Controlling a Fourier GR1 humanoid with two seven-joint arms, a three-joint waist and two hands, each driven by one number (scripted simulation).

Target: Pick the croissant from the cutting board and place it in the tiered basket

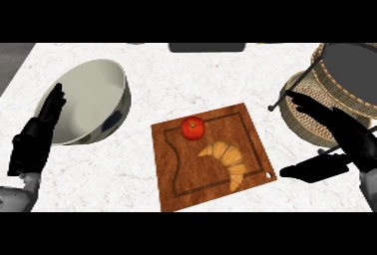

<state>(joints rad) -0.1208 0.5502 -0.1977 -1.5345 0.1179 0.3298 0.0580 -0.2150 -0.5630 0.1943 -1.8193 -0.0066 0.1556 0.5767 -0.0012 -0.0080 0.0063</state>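
Just croissant (227, 159) left of right hand (335, 142)

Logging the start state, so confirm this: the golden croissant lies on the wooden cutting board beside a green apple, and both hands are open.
Wrong on one point: the head view shows a red tomato, not a green apple, beside the golden croissant on the wooden cutting board. Left hand and right hand are open.

Left hand (33, 137) open, fingers up, right hand (342, 142) open, thumb spread
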